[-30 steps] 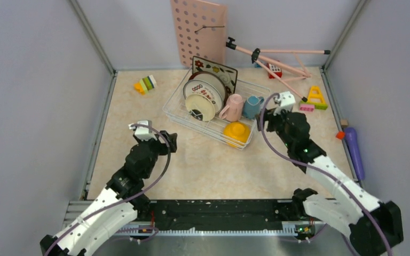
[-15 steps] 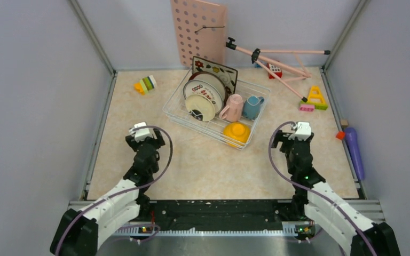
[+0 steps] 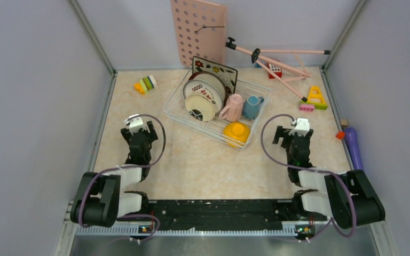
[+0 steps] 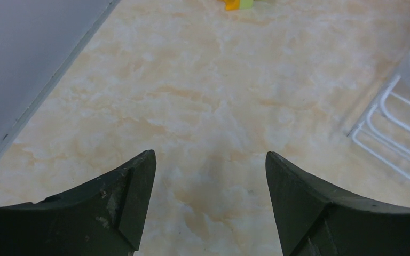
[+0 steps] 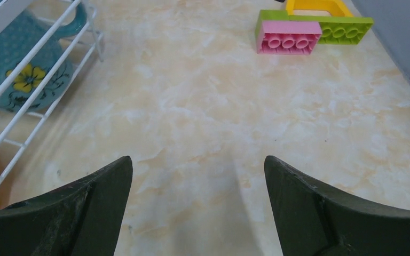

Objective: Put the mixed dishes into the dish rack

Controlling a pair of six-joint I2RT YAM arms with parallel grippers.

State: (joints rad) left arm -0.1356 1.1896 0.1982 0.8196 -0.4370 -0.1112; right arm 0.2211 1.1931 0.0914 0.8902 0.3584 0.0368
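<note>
Pegboard: pink, upright, far wall.
Tripod: pink, lying flat, far right.
Toy blocks: far left.
Purple object: right edge.

three plates, two cups, one bowl, one rack

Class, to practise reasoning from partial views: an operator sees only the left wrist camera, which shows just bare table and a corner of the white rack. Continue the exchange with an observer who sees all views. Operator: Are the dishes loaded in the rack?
Observer: Yes. The plates, pink cup, blue cup and orange-yellow bowl all sit inside the dish rack.
Operator: Is the right gripper holding anything?
Observer: No. The right gripper is open and empty, off to the right of the rack.
</note>
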